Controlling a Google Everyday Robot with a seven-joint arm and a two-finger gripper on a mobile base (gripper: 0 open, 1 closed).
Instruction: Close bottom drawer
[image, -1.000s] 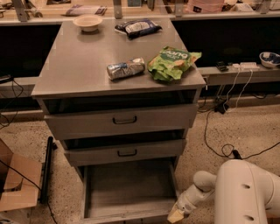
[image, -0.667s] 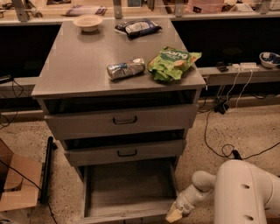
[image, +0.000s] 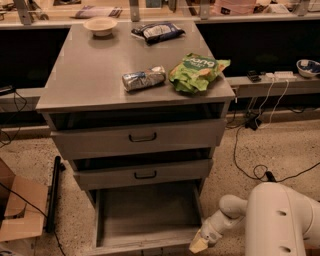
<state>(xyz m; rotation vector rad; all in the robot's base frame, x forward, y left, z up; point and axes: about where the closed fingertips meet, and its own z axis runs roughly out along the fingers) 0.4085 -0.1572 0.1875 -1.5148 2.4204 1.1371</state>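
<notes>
The bottom drawer (image: 150, 215) sticks far out, and its wide tray gives room to reach in from above. The 2 drawers over it stick out less, but the middle drawer (image: 145, 174) hangs over the tray's back part. The gripper (image: 200, 243) sits at the drawer's front right corner, maybe touching it. On the left, 1 black bar (image: 52, 195) and a cardboard box (image: 20, 212) crowd the floor. On the right, cables (image: 235, 155) lie across the floor beside the cabinet.

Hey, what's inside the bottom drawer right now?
The bottom drawer shows only bare grey floor where visible. Its rear part is hidden beneath the middle drawer. The gripper sits by its front right corner.
</notes>
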